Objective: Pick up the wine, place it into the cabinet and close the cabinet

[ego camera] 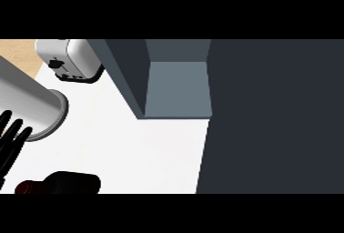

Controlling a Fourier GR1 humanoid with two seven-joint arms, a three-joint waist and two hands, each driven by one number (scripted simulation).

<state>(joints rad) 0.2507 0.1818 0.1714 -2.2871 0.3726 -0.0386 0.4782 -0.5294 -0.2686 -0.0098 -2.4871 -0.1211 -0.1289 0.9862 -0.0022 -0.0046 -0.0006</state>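
The cabinet (176, 86) is standing open at the back of the table (134, 145), its door (275, 118) filling the right side. The toaster (70, 59) is sitting at the far left, behind a cylinder (30, 102). The wine (60, 183) is standing at the near left edge, beside the left hand (12, 136).

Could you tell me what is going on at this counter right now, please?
The dark wine bottle with a red cap stands on the white counter at the lower left, not yet picked up. The robot's black left hand shows at the left edge, fingers straight, holding nothing; the right hand is out of view. The dark grey cabinet stands open, its door swung out at the right. A silver toaster and a metal cylinder sit at the upper left.
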